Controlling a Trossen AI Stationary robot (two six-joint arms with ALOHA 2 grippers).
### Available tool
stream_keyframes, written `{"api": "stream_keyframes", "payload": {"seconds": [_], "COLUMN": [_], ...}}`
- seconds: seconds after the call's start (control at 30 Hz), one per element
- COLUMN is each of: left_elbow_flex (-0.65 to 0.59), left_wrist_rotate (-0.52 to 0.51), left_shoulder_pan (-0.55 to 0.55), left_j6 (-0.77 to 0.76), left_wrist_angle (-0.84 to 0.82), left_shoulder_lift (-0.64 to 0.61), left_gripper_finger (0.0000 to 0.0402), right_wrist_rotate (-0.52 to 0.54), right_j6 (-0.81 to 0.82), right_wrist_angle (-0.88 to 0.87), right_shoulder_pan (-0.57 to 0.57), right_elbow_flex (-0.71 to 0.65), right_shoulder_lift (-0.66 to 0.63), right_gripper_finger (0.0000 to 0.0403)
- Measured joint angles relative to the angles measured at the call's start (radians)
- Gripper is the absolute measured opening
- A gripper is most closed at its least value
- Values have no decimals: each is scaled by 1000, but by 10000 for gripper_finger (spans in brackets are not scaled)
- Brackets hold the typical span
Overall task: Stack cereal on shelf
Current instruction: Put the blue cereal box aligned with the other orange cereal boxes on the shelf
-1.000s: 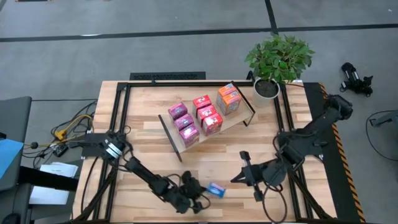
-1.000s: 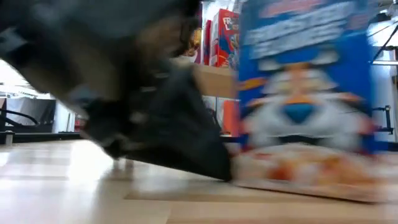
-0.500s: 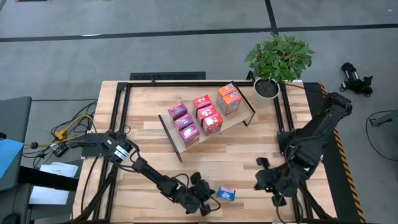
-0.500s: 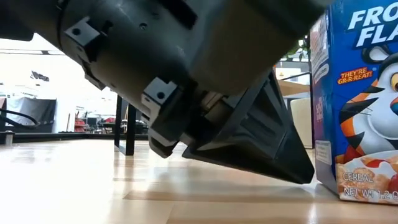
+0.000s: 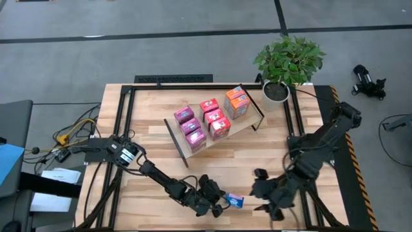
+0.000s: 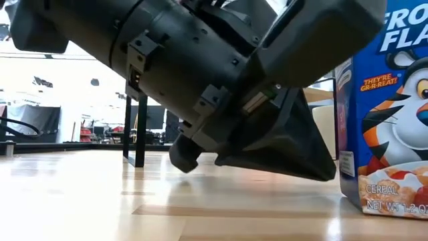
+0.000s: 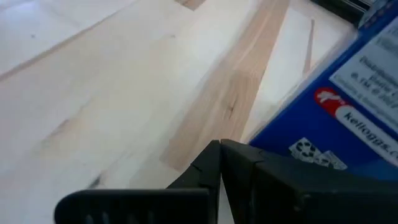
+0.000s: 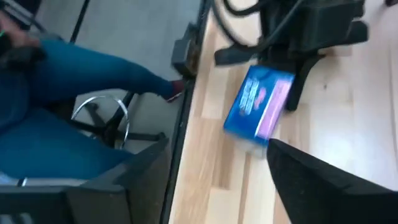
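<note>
A small blue cereal box point(image 5: 235, 201) stands upright on the table near its front edge, its printed front filling the right of the low view point(image 6: 388, 114). My left gripper point(image 5: 219, 198) is shut, and its tips are against the box's left side. My right gripper point(image 5: 262, 192) stands open just right of the box, which lies ahead of its spread fingers point(image 8: 258, 106) untouched. Farther back, the tilted light-wood shelf point(image 5: 248, 124) carries pink point(image 5: 190, 127), red point(image 5: 214, 117) and orange point(image 5: 236, 103) cereal boxes. My left gripper's shut fingertips point(image 6: 324, 175) meet the blue box's narrow left side point(image 6: 344, 167), low down, pushing rather than pinching. The fingers come slanting down from the table's left. The box stays upright with its bottom on the table.
A potted plant point(image 5: 286, 61) stands at the far right corner. Black frame rails point(image 5: 122, 129) run around the tabletop. The table's near edge point(image 8: 186, 124) lies close by the box, and beyond it are a person's blue-clad legs point(image 8: 68, 81) and a chair.
My left gripper has gone toward the table's right edge, still shut, sliding the blue box along the table that way; the box has stayed upright. My right gripper has come toward the near edge and the box, and its fingers now stand wider apart.
</note>
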Motion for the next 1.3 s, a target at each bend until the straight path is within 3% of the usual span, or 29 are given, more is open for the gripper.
{"api": "stream_keyframes", "payload": {"seconds": [0.13,0.43,0.7,1.0,1.3], "left_elbow_flex": [0,0,0,0,0], "left_wrist_rotate": [-1,-24,-62,-91,-93], "left_shoulder_pan": [-4,-26,-33,-42,-42], "left_j6": [-11,2,-1,-1,8], "left_wrist_angle": [7,48,64,79,92], "left_shoulder_lift": [2,2,2,2,2], "left_gripper_finger": [0,0,0,0,0], "right_wrist_rotate": [3,-6,27,94,124], "right_j6": [-5,-8,-7,45,57], "right_wrist_angle": [0,-18,-185,-350,-345], "right_shoulder_pan": [-32,-43,-43,-48,-32], "right_elbow_flex": [42,131,284,435,451], "right_shoulder_lift": [82,271,387,427,439], "right_gripper_finger": [311,308,308,308,308]}}
